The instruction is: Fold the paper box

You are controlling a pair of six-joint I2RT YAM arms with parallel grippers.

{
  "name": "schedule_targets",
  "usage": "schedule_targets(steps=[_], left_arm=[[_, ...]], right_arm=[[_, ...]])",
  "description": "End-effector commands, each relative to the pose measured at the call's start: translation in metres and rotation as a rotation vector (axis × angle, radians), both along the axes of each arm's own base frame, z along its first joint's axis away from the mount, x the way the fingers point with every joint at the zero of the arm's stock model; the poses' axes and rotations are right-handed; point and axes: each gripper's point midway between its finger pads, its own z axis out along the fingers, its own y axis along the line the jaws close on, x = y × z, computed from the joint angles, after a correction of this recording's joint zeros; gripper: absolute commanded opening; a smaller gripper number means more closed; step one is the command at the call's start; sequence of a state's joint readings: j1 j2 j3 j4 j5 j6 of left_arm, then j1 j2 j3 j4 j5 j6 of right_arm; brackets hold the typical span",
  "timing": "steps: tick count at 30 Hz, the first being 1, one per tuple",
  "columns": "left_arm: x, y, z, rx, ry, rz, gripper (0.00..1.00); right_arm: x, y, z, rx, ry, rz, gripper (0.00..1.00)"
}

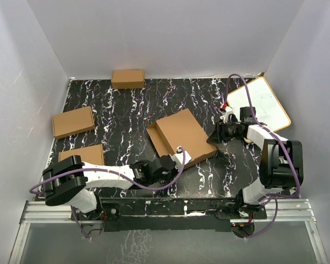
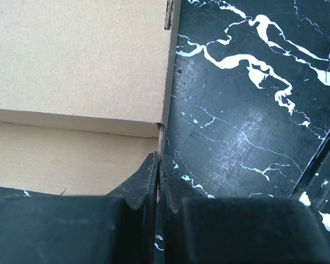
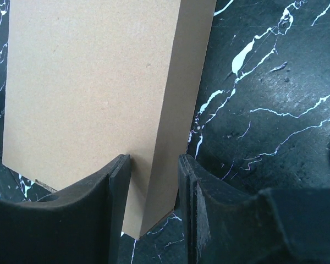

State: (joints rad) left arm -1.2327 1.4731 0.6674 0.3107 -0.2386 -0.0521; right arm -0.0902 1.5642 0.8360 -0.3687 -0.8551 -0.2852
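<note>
Left gripper (image 2: 158, 165) is fully closed, pinching a thin cardboard wall edge at the near side of the paper box (image 1: 182, 132). Right gripper (image 3: 153, 165) is part open, fingers clamped across the box's right corner. We see the box mid-bench (image 1: 126, 110), partly folded, its left end open. Three smaller boxes (image 1: 73, 121) lie well to its left and far-left. The white board (image 1: 261, 104) sits to its far right.
</note>
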Motion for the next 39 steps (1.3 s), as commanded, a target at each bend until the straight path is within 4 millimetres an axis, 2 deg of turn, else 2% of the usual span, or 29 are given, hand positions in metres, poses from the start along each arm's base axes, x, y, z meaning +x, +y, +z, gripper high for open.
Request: schedule_targets(steps=[1, 16, 39], left_arm=[[-0.002, -0.012, 0.028, -0.113, -0.014, -0.024, 0.0], [-0.004, 0.0, 0.019, -0.124, -0.021, -0.005, 0.0], [0.009, -0.009, 0.023, -0.061, -0.017, 0.038, 0.0]], right_arm=[[-0.001, -0.01, -0.024, -0.103, 0.03, -0.01, 0.43], [-0.001, -0.01, -0.026, -0.107, 0.036, -0.008, 0.43], [-0.005, 0.0, -0.024, -0.084, 0.03, 0.033, 0.42]])
